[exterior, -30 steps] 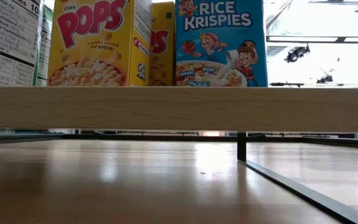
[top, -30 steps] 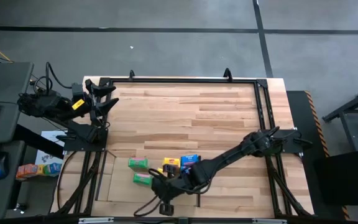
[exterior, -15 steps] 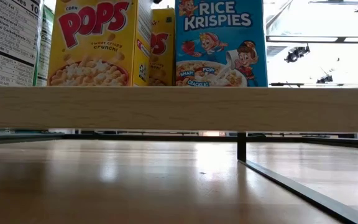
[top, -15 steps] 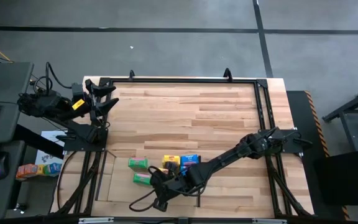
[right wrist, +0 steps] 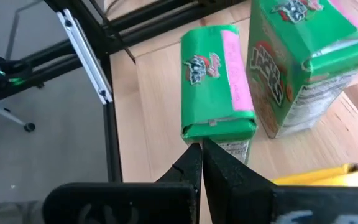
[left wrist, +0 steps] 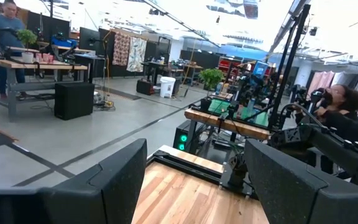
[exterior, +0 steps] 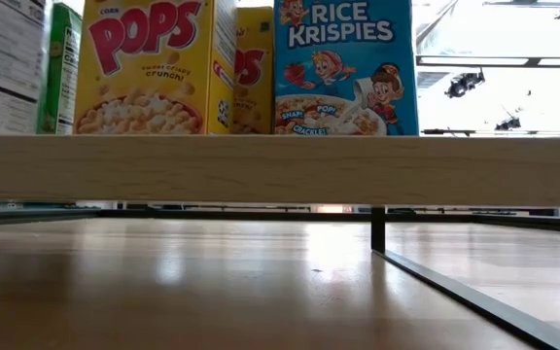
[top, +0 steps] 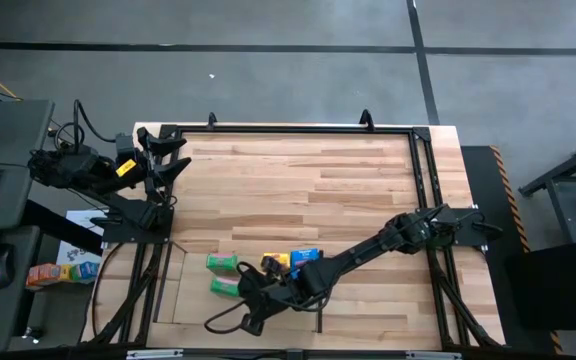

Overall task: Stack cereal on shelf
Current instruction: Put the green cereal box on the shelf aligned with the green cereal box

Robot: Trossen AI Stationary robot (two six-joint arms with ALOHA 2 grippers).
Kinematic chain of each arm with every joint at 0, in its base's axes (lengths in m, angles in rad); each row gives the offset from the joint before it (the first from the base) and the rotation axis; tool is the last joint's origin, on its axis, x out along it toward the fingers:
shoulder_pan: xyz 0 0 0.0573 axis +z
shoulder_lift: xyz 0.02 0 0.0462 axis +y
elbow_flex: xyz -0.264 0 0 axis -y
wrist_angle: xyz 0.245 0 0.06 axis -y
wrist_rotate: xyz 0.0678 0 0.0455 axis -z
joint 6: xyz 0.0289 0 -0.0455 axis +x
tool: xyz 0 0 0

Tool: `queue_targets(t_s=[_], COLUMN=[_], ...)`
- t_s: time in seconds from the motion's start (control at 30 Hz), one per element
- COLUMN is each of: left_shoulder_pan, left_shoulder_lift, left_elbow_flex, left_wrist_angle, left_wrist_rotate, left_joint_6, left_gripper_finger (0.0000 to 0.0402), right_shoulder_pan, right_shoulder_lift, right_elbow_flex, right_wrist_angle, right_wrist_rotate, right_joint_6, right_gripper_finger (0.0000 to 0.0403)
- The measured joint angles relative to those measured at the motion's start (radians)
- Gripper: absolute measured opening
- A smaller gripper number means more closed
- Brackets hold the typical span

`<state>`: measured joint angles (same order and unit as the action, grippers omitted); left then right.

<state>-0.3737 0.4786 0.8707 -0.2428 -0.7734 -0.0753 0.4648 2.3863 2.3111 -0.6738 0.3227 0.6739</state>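
- Here, the right arm reaches across the wooden worktop (top: 348, 190) toward its near edge, with the right gripper (right wrist: 201, 163) low beside the cluster of cereal boxes.
- Its two dark fingers (right wrist: 190, 167) are pressed together with nothing between them, their tips right at the end of a green box (right wrist: 216, 84) that stands upright.
- A second green box (right wrist: 303, 59) sits just beside the first; the corner of a yellow box (right wrist: 319, 176) shows near it.
- From above, the green boxes lie at the left of the cluster, with a yellow-orange box (top: 274, 262) and a blue box (top: 306, 257) next to them, all close to the gripper.
- In the low view, a yellow Corn Pops box (exterior: 149, 68) and a blue Rice Krispies box (exterior: 345, 66) stand upright side by side behind a pale wooden bar (exterior: 280, 170); another yellow box (exterior: 253, 70) stands between and behind them.
- The left gripper (left wrist: 194, 186) is held off the worktop's left edge, its fingers (left wrist: 123, 180) spread wide apart and empty.
- A person (left wrist: 5, 31) stands far off in the room behind.
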Motion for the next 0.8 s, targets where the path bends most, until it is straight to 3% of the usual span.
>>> queue_targets(t_s=[0.8], left_shoulder_pan=[0.0], left_shoulder_lift=[0.0], left_elbow_flex=[0.0], left_wrist_angle=[0.0], left_wrist_rotate=[0.0], left_joint_6=[-0.001], left_gripper_finger=[0.0261], right_shoulder_pan=[-0.036], right_shoulder_lift=[0.0], right_elbow_flex=[0.0], right_wrist_angle=[0.059], right_wrist_rotate=[0.008], right_joint_6=[-0.026], right_gripper_finger=[0.0])
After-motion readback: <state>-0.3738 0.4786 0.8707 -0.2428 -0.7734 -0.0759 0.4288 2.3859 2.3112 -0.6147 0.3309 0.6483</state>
